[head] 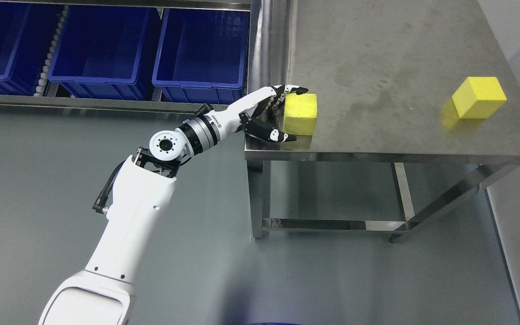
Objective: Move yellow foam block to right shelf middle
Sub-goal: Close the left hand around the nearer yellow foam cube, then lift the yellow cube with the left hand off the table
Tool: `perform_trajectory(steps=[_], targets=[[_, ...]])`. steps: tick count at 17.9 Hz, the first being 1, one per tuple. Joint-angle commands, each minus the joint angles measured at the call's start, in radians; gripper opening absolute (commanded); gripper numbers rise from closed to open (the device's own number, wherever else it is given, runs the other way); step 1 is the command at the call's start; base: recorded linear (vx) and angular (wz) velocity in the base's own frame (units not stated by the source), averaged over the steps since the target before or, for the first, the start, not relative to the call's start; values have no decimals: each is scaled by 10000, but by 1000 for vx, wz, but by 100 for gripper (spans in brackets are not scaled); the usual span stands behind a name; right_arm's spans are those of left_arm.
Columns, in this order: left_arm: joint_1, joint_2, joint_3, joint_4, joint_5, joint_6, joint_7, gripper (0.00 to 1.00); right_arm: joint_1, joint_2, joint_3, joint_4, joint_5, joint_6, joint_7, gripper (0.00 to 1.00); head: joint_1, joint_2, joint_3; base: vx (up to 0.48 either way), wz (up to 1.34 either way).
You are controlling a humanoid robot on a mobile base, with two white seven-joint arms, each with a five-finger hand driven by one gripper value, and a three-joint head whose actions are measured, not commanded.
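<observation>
— So where does the yellow foam block sit?

— On the stainless steel table, close to its near left corner, resting flat on the top. A faint yellow reflection shows on the metal just under it.

— And the hand?

— The white-and-black left hand reaches in from the lower left on a long white arm. Its fingers are spread around the block's left side: the upper fingers lie along the block's far top edge, and the thumb lies on the table at the block's near lower corner. They touch or nearly touch the foam, but I cannot tell whether they are pressing it; the block is not lifted.

— Anything else on the table?

— A second yellow foam cube, well apart, near the right edge, turned at an angle.

— What lies beyond?

— To the left of the table, a metal rack holds three dark blue plastic bins side by side. Below is a grey floor.
</observation>
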Motion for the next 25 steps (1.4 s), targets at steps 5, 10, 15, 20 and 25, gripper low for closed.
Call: perform_trajectory(steps=[5, 10, 15, 20, 25], targets=[[115, 169, 907, 310, 838, -819, 20, 28, 245, -175, -123, -175, 31, -7, 4, 100, 0, 0, 0, 4, 19], [100, 169, 2672, -780, 5196, -2485, 1794, 28, 245, -175, -123, -175, 31, -7, 4, 100, 0, 0, 0, -2, 37], [344, 169, 3854, -1285, 5200, -3673, 4085, 28, 245, -175, -123, -175, 31, -7, 4, 100, 0, 0, 0, 33, 296], [1845, 169, 3917, -2679, 5200, -3627, 4055, 27, 245, -175, -123, -175, 31, -7, 4, 100, 0, 0, 0, 109, 748], [2722, 169, 3994, -3616, 5200, -3611, 4055, 26, 245, -175, -123, -175, 31, -7, 4, 100, 0, 0, 0, 162, 998]])
